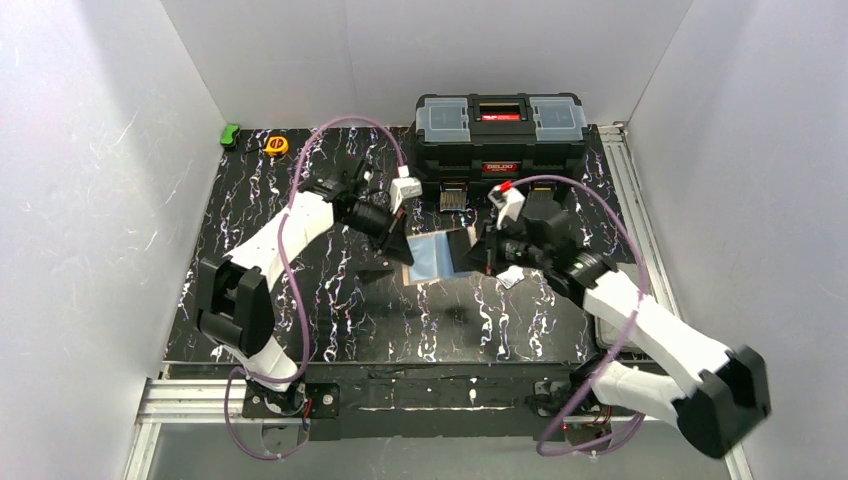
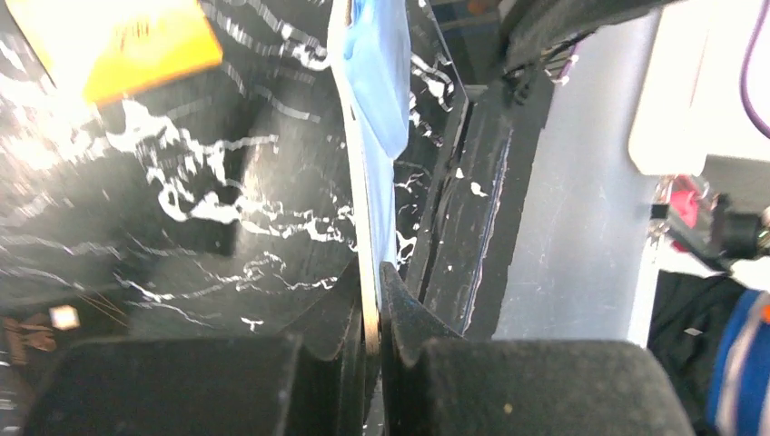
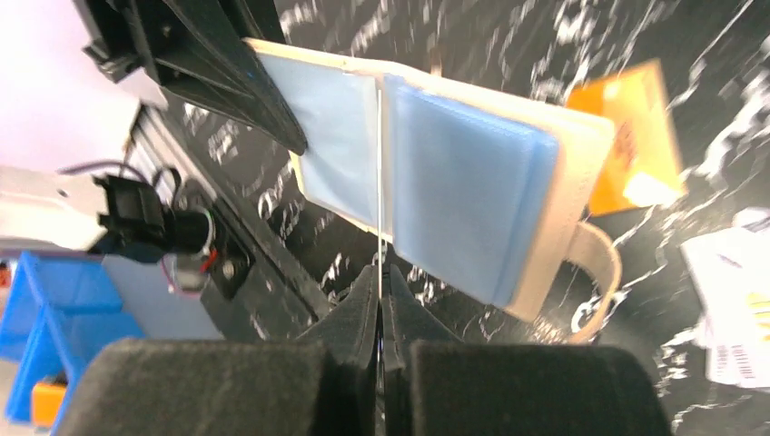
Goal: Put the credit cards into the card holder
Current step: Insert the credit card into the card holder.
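Note:
The card holder [image 1: 437,256] hangs open above the mat, pale blue inside [image 3: 454,182], with its cream snap tab [image 3: 595,282] dangling. My left gripper [image 2: 372,272] is shut on its cream side edge [image 2: 366,227]. My right gripper [image 3: 380,271] is shut on a thin card [image 3: 379,182] seen edge-on, which stands upright against the holder's middle fold; its colour does not show. An orange card [image 3: 631,136] lies flat on the mat under the holder and also shows in the left wrist view [image 2: 118,45]. In the top view the right gripper [image 1: 487,252] sits at the holder's right edge and the left gripper [image 1: 397,240] at its left.
A big black toolbox [image 1: 500,135] stands at the back, just behind both grippers. A yellow tape measure [image 1: 277,145] and a green object [image 1: 230,135] sit at the back left. A white printed slip [image 3: 735,309] lies on the mat near the right gripper. White walls enclose the table.

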